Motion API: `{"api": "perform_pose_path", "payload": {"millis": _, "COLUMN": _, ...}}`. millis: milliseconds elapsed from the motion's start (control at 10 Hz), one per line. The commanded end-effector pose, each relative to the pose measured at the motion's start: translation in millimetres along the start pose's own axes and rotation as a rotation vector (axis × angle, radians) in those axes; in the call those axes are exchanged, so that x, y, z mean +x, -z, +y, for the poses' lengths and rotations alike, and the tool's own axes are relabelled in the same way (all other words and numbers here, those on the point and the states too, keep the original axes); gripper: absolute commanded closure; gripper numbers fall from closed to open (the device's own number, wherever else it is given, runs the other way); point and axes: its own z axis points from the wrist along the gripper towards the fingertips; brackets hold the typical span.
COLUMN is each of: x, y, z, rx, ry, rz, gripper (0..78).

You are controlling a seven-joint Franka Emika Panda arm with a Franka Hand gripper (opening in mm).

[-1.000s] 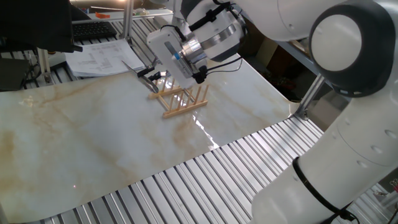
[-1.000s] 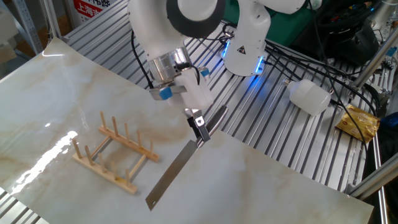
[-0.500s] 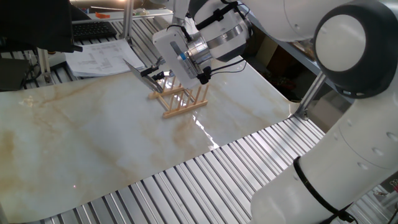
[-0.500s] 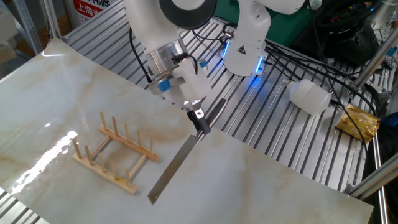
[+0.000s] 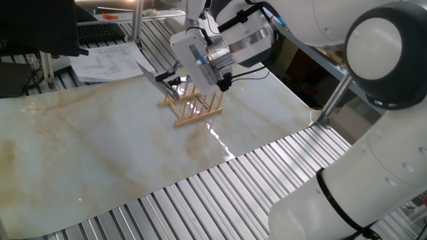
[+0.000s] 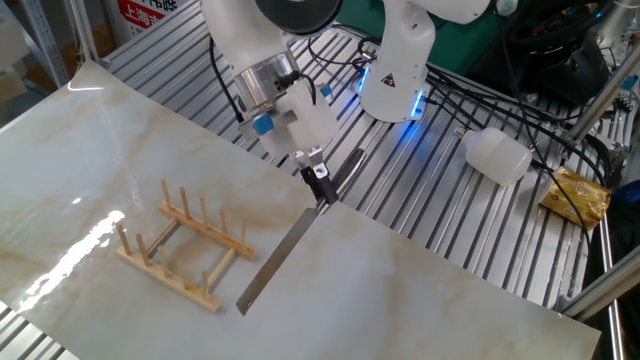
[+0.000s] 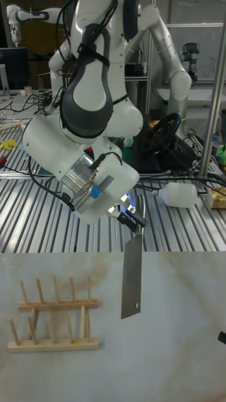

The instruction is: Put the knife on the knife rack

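My gripper (image 6: 319, 186) is shut on the knife (image 6: 280, 258) where the handle meets the blade. The steel cleaver hangs in the air above the marble board, its broad blade slanting down toward the board and its shiny handle (image 6: 347, 168) pointing up and back. The knife rack (image 6: 184, 246), light wood with upright pegs, stands on the board with nothing in it. In the tall view the knife (image 7: 132, 275) hangs to the right of the knife rack (image 7: 53, 321), apart from it, under the gripper (image 7: 130, 223). From the opposite side the gripper (image 5: 167, 79) and knife (image 5: 147, 71) sit just behind the knife rack (image 5: 193, 107).
The marble board (image 6: 110, 150) lies on a slatted metal table (image 5: 267, 180). Papers (image 5: 107, 60) and a keyboard (image 5: 100, 31) lie beyond the board. A white bottle (image 6: 497, 155), a yellow packet (image 6: 578, 196) and a blue-lit robot base (image 6: 395, 85) are on the slats.
The gripper has risen with the knife, lifting the blade tip higher above the board. The rack has not moved.
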Motion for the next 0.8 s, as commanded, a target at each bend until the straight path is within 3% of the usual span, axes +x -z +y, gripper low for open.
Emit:
{"api": "perform_pose_path", "payload": {"millis": 100, "x": 2.6, "y": 6.0, "z": 0.4, "rx": -0.009, "ry": 0.007, "rz": -0.003, "gripper": 75.9}}
{"api": "perform_pose_path", "payload": {"millis": 400, "x": 4.5, "y": 14.5, "z": -1.8, "rx": -0.026, "ry": 0.007, "rz": -0.003, "gripper": 75.9}}
{"api": "perform_pose_path", "payload": {"millis": 600, "x": 6.8, "y": 21.4, "z": -3.5, "rx": -0.019, "ry": 0.009, "rz": -0.008, "gripper": 75.9}}
{"api": "perform_pose_path", "payload": {"millis": 800, "x": 9.1, "y": 28.8, "z": -5.5, "rx": -0.025, "ry": 0.021, "rz": -0.037, "gripper": 75.9}}
